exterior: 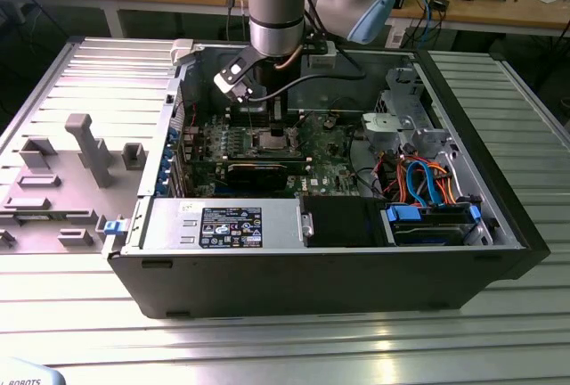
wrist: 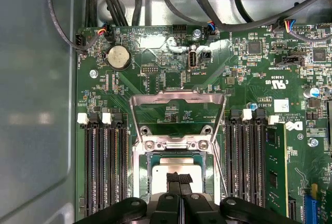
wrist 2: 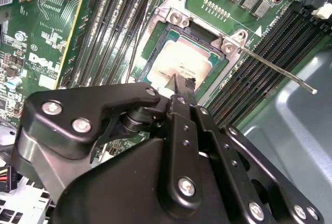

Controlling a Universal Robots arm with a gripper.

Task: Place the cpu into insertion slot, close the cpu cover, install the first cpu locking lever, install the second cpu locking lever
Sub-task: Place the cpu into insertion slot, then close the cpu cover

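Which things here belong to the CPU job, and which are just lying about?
Job in hand: gripper; cpu, sitting in the insertion slot; cpu cover, open; locking lever.
Lying about: memory slots; coin battery; drive cables; grey fixture blocks.

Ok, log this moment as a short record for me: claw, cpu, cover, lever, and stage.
claw: shut, tips right above the cpu
cpu: lying in the slot
cover: open, tipped back off the slot
lever: unlatched, sticking out over the memory slots
stage: cpu placed; cover not yet closed
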